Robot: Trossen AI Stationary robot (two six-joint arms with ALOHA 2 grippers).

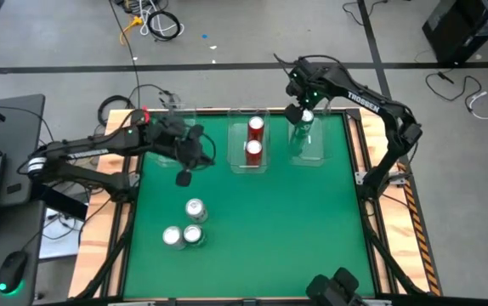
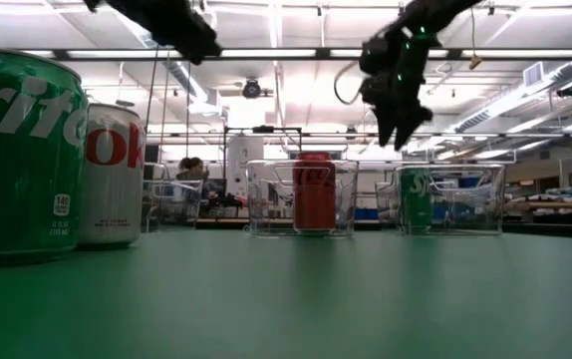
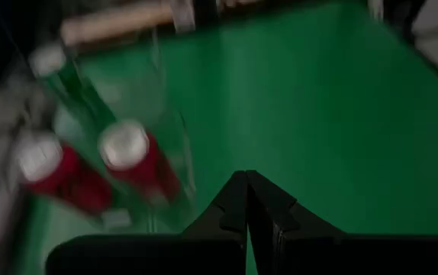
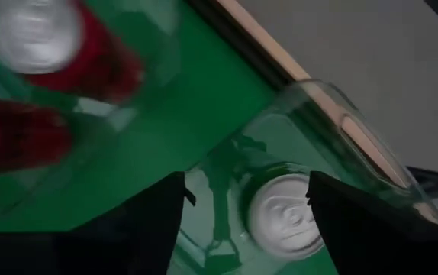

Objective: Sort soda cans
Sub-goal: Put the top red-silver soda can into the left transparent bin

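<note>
Nearest the camera in the low view, far left of the frame, a green can [image 2: 17, 155] stands with a silver can [image 2: 115, 175] just beside it on its right. In the high view that group is 3 cans at lower left of centre on the green table [image 1: 312, 221]: the green one [image 1: 194, 235], a silver one [image 1: 173, 237] touching it, and another silver one [image 1: 195, 209] just above them in the frame.

Farther up, the left gripper [image 1: 184, 177] hangs over bare mat, left of centre, holding nothing. Its wrist view shows the fingers [image 3: 234, 206] pressed together, so it's closed and empty.

At the top of the table sit 3 clear bins in a row. The left bin [image 1: 178, 127] is mostly under the left arm, and I can't tell what's in it. The middle bin [image 1: 250, 140] has 2 red cans, one [image 1: 252, 151] lower in the frame and one [image 1: 256, 127] above it. In the low view only 1 red can [image 2: 314, 191] shows, dead centre.

The right bin [image 1: 309, 140] holds the 2nd green can [image 1: 305, 119], standing upright. The right gripper [image 1: 299, 112] is right above it, fingers [image 4: 146, 221] spread wide to either side of the can top [image 4: 285, 215] and not touching it. In the low view that gripper [image 2: 398, 110] hangs clear above the bin [image 2: 450, 199] at upper right.
</note>
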